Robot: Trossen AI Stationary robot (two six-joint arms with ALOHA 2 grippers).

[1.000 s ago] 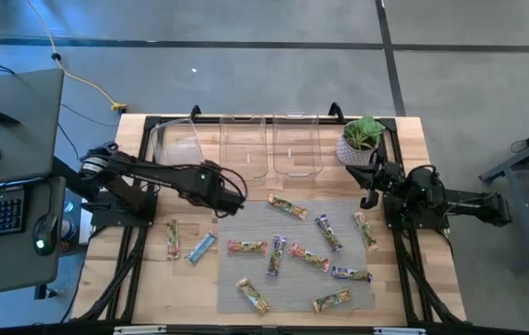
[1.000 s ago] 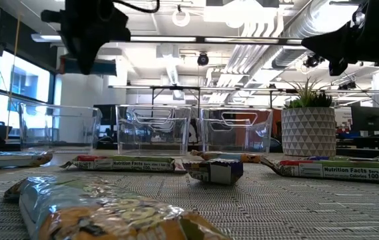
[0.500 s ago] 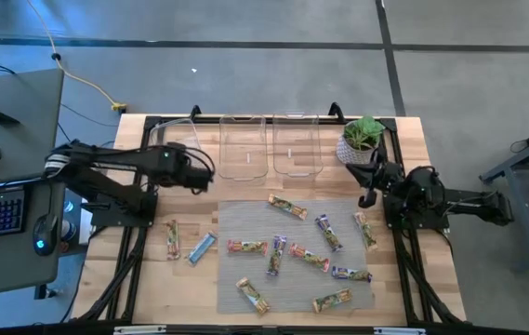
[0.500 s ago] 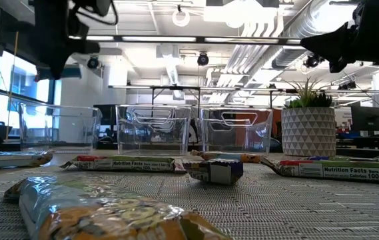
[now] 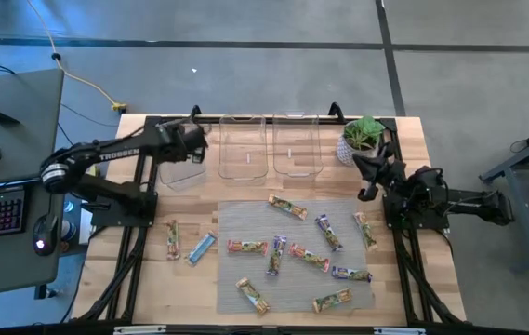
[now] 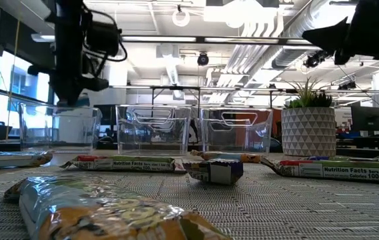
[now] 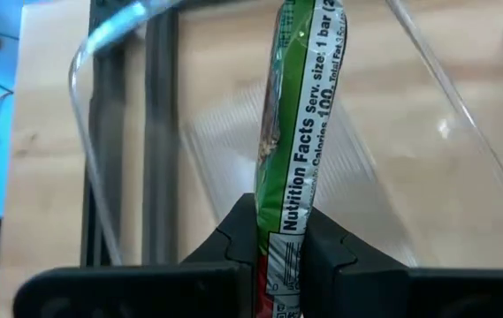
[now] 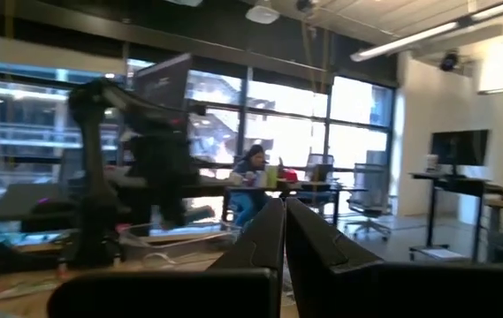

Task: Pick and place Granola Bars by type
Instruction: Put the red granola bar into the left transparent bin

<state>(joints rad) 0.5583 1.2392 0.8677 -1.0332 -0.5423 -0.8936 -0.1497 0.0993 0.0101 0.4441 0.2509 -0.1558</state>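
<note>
- The green granola bar [image 7: 297,132] runs past the left wrist view's top edge; its lower end is hidden between dark fingers [image 7: 233,238].
- Bars' [image 5: 329,233] wrapper print is unreadably small from above.

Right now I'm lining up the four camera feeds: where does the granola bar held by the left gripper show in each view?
High view: hidden under the left gripper, above the leftmost clear bin.
Low view: not discernible; the left gripper hangs over that bin.
Left wrist view: the green granola bar stands at centre, clamped between the fingers.
Right wrist view: not in it.
Shared landmark: the leftmost clear bin.
</note>
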